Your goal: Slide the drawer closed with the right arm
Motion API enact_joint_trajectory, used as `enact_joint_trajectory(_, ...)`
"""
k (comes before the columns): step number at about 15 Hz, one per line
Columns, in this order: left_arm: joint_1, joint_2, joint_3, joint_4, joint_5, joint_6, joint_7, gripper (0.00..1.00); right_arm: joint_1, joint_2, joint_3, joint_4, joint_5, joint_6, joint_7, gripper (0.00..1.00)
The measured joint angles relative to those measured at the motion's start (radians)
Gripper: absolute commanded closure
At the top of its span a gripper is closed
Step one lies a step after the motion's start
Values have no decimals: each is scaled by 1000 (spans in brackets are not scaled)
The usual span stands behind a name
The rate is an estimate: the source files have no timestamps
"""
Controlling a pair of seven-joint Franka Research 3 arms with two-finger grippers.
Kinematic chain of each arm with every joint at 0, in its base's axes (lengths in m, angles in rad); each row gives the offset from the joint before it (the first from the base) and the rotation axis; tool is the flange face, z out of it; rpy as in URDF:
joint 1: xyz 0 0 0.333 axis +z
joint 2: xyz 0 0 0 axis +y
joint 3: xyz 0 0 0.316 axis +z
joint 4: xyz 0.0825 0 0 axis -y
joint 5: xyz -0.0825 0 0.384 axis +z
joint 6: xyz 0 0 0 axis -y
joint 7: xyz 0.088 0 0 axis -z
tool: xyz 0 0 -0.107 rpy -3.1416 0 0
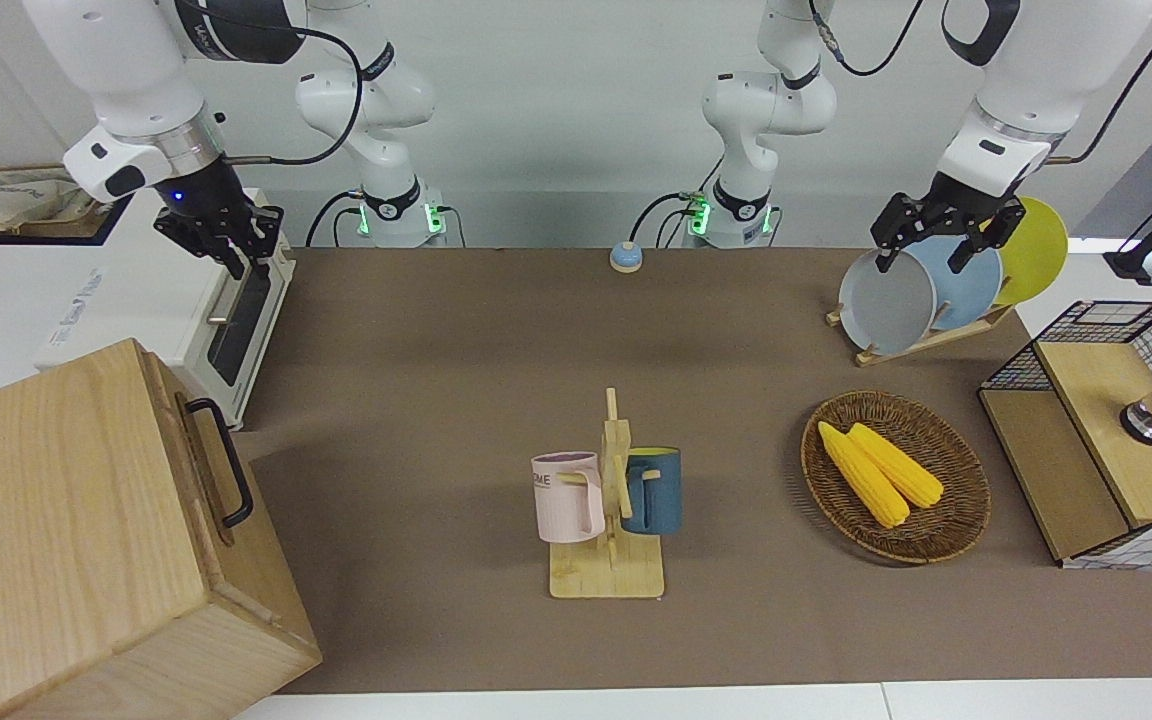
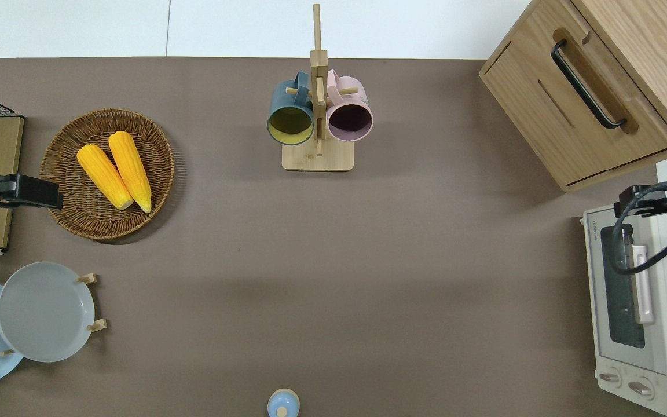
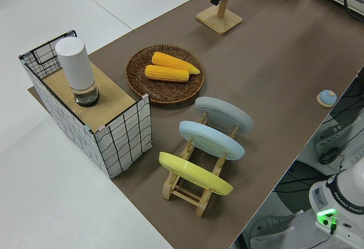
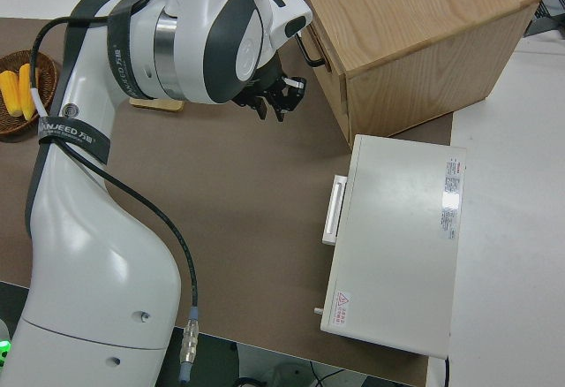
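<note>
Jaws on the right gripper (image 1: 233, 240) look spread apart with nothing between them, going by the front view and the right side view. It hangs up in the air at the right arm's end of the table, by the white oven (image 2: 634, 313); the overhead view only catches its cable and a bit of black hardware over the oven's top edge, so I can't pin it down closer than that. A small blue light glows on the wrist.

Now the drawer (image 2: 579, 104): it's the front panel of the big wooden box (image 1: 66, 540) sitting at the right arm's end of the table, farther from the robots than the oven. Its black loop handle (image 2: 587, 84) runs along the panel. From above, the panel looks about flush with the box, only thin seams around it. The gripper is well clear of the handle, not touching anything.

Left arm is parked, its gripper (image 1: 941, 240) with fingers apart and empty too.

Other stuff on the brown mat: a mug rack (image 2: 318, 116) with a pink mug (image 2: 350, 116) and a blue mug (image 2: 291, 116), a wicker basket (image 2: 73, 217) with two corn cobs (image 2: 114, 168), a plate rack (image 3: 193, 186) with three plates, a wire-mesh box (image 3: 122, 138) with a white cylinder (image 3: 77, 70) on it, and a little blue bell (image 1: 626, 257) near the robots.
</note>
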State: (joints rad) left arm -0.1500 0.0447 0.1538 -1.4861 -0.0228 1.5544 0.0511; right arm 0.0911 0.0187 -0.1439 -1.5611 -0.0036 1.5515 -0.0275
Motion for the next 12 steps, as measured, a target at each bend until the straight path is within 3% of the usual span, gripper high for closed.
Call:
enact_joint_trajectory(10,0,0,0,0,0,0,0,5,5,15,5,1,-1,0,3,9)
enact_joint_trajectory(12,0,0,0,0,0,0,0,5,-13,15,18,1,-1,-3,3,11)
